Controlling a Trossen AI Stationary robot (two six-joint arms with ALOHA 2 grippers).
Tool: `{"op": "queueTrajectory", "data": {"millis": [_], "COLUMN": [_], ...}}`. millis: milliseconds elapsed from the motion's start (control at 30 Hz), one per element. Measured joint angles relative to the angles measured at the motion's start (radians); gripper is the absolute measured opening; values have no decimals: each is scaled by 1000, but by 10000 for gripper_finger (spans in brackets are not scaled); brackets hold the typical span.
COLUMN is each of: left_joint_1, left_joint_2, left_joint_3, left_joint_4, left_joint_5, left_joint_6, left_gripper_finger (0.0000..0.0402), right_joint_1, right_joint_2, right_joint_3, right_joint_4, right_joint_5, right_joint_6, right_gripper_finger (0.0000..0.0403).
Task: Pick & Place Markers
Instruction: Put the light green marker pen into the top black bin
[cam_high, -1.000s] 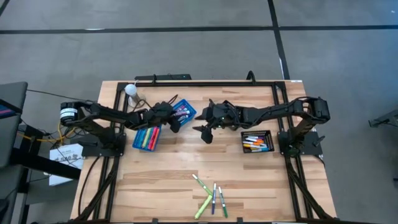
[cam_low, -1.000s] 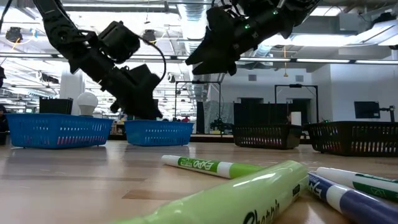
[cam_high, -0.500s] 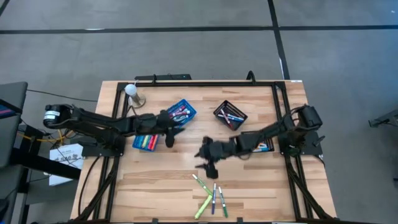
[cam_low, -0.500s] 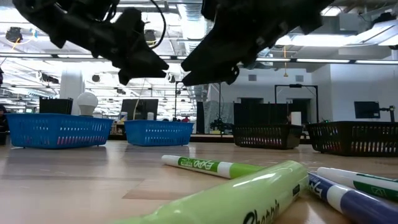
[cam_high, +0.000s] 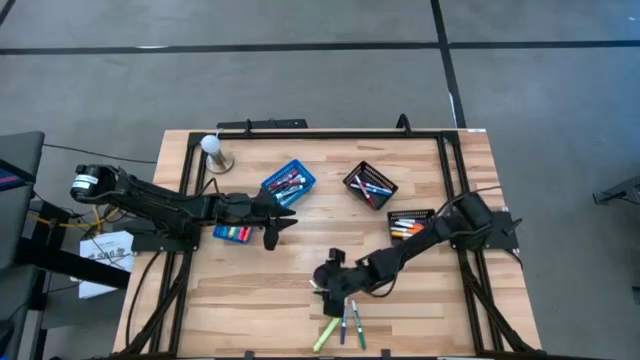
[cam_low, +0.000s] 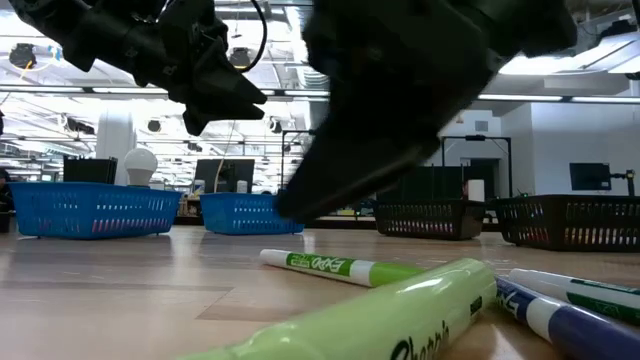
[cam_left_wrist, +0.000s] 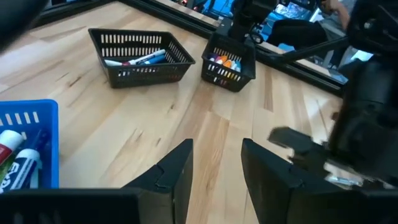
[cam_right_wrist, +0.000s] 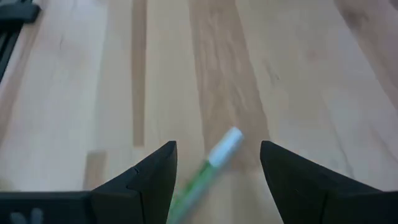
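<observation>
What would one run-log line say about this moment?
right gripper: open, straddling a green marker on the table | left gripper: open, empty, beside the blue basket | loose markers: not yet picked

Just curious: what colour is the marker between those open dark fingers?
Green with a white end, clearest in the right wrist view.

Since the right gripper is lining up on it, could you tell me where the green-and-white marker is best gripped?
Grip the green-and-white marker mid-barrel, coming from above. It lies flat on the table, between the right gripper's open fingers, so closing across its thin width seems best.
</observation>
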Motion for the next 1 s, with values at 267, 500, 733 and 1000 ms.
{"op": "queueTrajectory", "data": {"millis": [267, 500, 733, 1000], "left_joint_1": [0, 0, 1, 1], "left_joint_2": [0, 0, 0, 0], "left_joint_3": [0, -1, -1, -1], "left_joint_4": [-5, -14, -14, -12], "left_joint_5": [0, 0, 0, 0], "left_joint_6": [-1, -1, -1, -1], "left_gripper_finger": [131, 131, 131, 131], "right_joint_1": [8, 5, -32, -126], "right_joint_2": [67, 98, 99, 2], "right_joint_3": [65, 70, 69, 58], "right_joint_4": [-114, -137, -159, -261], "right_joint_5": [11, 38, 62, 29], "right_joint_6": [59, 82, 48, -36], "right_gripper_finger": [220, 203, 91, 20]}}
